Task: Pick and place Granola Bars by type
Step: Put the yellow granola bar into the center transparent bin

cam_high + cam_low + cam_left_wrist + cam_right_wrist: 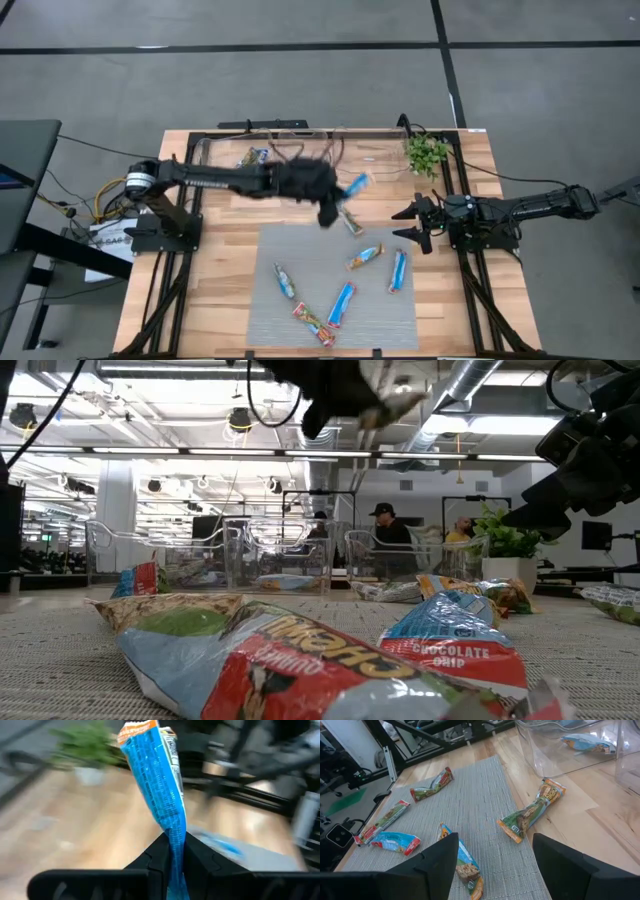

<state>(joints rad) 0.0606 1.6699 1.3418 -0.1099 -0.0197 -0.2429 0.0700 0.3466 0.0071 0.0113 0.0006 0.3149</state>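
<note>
My left gripper (pixel 334 207) hovers above the mat's far edge, shut on a bright blue granola bar (pixel 356 185); the low view shows it high over the table (pixel 335 395). My right gripper (pixel 414 224) waits open at the mat's right side, holding nothing, fingers wide apart (pixel 495 870). Several more bars lie flat on the grey mat: a green-orange one (pixel 530 812), a blue one (pixel 398 270), another blue one (pixel 341 303) and an orange-red one (pixel 313 323). One bar (pixel 585 742) lies inside a clear bin. My left gripper pinches the blue bar between its two fingers (pixel 155 855) at one end of the wrapper (pixel 173 837). The rest of the bar (pixel 152 765) stands out beyond the fingertips. It is lifted clear of the table.
Clear plastic bins (pixel 275 150) stand along the table's far edge (pixel 285 555). A small potted plant (pixel 427 152) sits at the far right corner. Black frame rails run along both table sides. People show in the room beyond (pixel 385 525).
</note>
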